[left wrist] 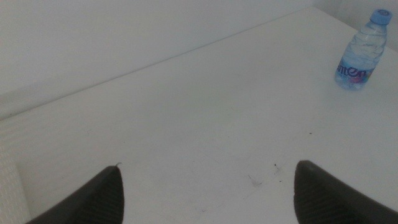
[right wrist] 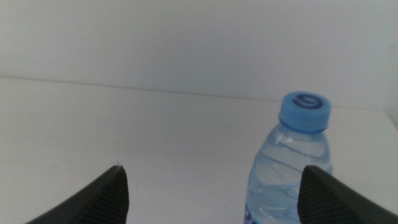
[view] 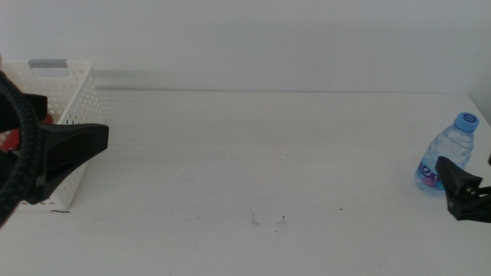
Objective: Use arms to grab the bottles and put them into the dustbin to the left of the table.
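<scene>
Leftmost, left claw [view: 73,149] released, beside dustbin [view: 77,107], far from target. Water bottle [view: 449,153] upright at the table's [view: 253,153] right edge. Right claw [view: 464,195] released, just in front of the bottle; right arm clearly nearer.

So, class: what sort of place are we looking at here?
Probably a robot test bench, not a home: a bare white table, a white perforated dustbin at its left, one water bottle, and two arm tools.
</scene>
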